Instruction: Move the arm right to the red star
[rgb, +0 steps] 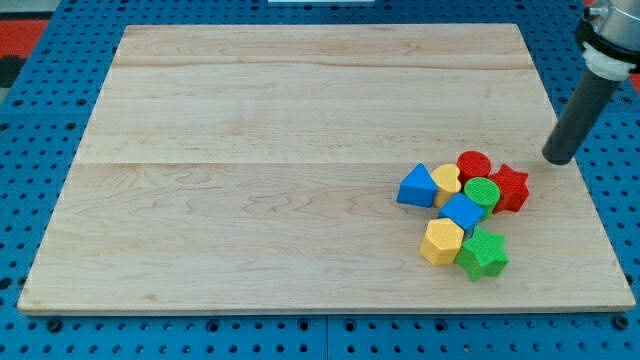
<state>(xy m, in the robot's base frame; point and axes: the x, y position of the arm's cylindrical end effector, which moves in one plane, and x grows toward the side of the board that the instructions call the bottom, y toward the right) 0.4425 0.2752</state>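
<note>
The red star (511, 187) lies on the wooden board (250, 150) at the right end of a tight cluster of blocks. My tip (558, 158) stands on the board up and to the right of the red star, a short gap away, touching no block. A red cylinder (474, 164) sits just left of the star, and a green cylinder (482, 192) touches the star's left side.
The cluster also holds a blue triangle (418, 186), a yellow heart (447, 180), a blue cube (462, 212), a yellow hexagon (442, 241) and a green star (483, 253). The board's right edge (585, 180) runs close to my tip. Blue pegboard surrounds the board.
</note>
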